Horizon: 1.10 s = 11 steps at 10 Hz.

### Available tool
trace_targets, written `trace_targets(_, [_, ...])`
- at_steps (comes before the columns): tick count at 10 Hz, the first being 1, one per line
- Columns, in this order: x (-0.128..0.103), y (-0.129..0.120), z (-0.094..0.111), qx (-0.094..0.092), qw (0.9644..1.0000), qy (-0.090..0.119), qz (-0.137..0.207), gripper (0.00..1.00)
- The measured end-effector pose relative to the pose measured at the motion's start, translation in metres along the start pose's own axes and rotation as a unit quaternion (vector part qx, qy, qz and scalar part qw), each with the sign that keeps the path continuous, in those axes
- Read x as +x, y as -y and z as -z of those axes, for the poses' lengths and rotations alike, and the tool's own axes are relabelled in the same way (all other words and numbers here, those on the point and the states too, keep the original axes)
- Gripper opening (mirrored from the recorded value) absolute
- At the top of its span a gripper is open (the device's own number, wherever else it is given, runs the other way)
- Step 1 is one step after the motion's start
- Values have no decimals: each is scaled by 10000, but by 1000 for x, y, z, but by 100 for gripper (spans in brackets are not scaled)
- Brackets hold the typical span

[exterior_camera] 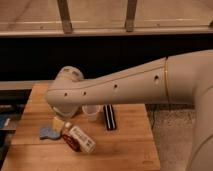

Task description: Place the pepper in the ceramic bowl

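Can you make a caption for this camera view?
Robot arm over the table, its tool held well above the area around the pepper and white bottle.

Colours and stripes
Yellowish gripper (58,122) left of whitish translucent plastic cup (91,112); black striped block (109,117) right; dark red pepper (69,143) below-left.

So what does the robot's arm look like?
The arm is a thick, smooth, cream-white tube with a row of small dark holes and a thin yellowish ring near its wide end. It finishes in a rounded joint. The gripper peeks out underneath that, pale yellowish, above the wooden table.
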Motion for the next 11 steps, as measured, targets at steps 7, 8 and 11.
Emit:
trace_targets(7, [-6,-18,-13,-207,9996,77,178,80])
trace_targets(8, [-8,-30,-18,-289,9993,87,206,80])
trace_targets(11, [-2,-56,-41,-608,9979,158,144,80])
